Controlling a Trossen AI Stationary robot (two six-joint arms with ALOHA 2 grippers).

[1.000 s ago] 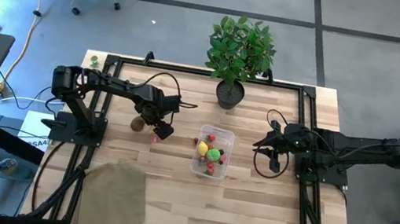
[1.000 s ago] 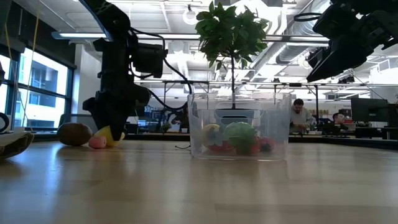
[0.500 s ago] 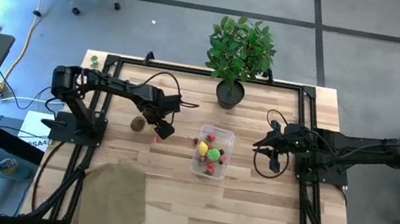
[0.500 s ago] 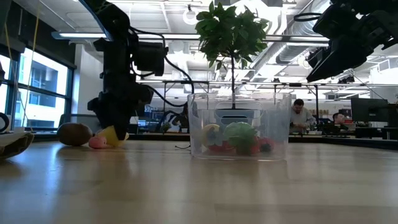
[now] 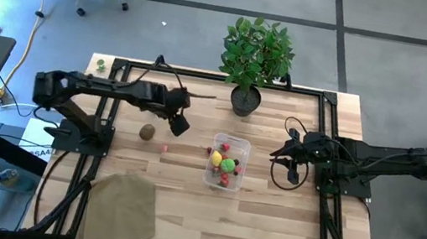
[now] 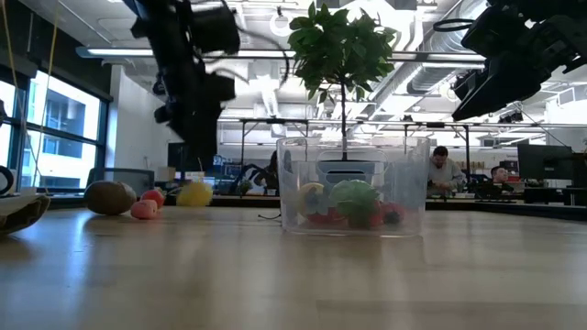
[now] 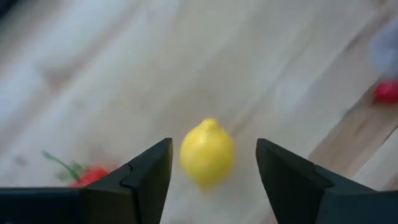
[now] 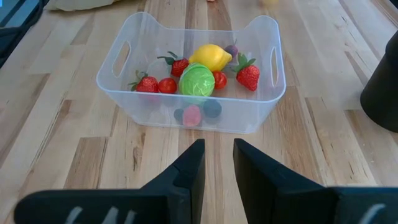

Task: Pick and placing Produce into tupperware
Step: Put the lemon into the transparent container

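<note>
The clear tupperware (image 5: 247, 146) stands mid-table and holds a lemon, a green cabbage and several red pieces (image 8: 198, 79). Left of it, a loose yellow lemon (image 6: 194, 193), a brown kiwi (image 5: 146, 132), a pink piece (image 5: 164, 148) and a red piece (image 6: 153, 196) rest on the wood. My left gripper (image 5: 180, 125) hangs open above that lemon (image 7: 207, 152), a finger on either side with a gap to each, touching nothing. My right gripper (image 8: 219, 146) waits right of the tupperware, pointing at it, its fingers a little apart with nothing between them.
A potted plant (image 5: 245, 99) stands at the far edge behind the tupperware. A tan cloth (image 5: 122, 206) lies at the near left corner. Bare wood stretches along the near side. People sit in the room beyond (image 6: 444, 170).
My left gripper has risen clear of the table and drawn toward the far edge, tipping as it went. The lemon that sat between its fingers stayed down. It now lies free on the wood, a little nearer the tupperware than before.
</note>
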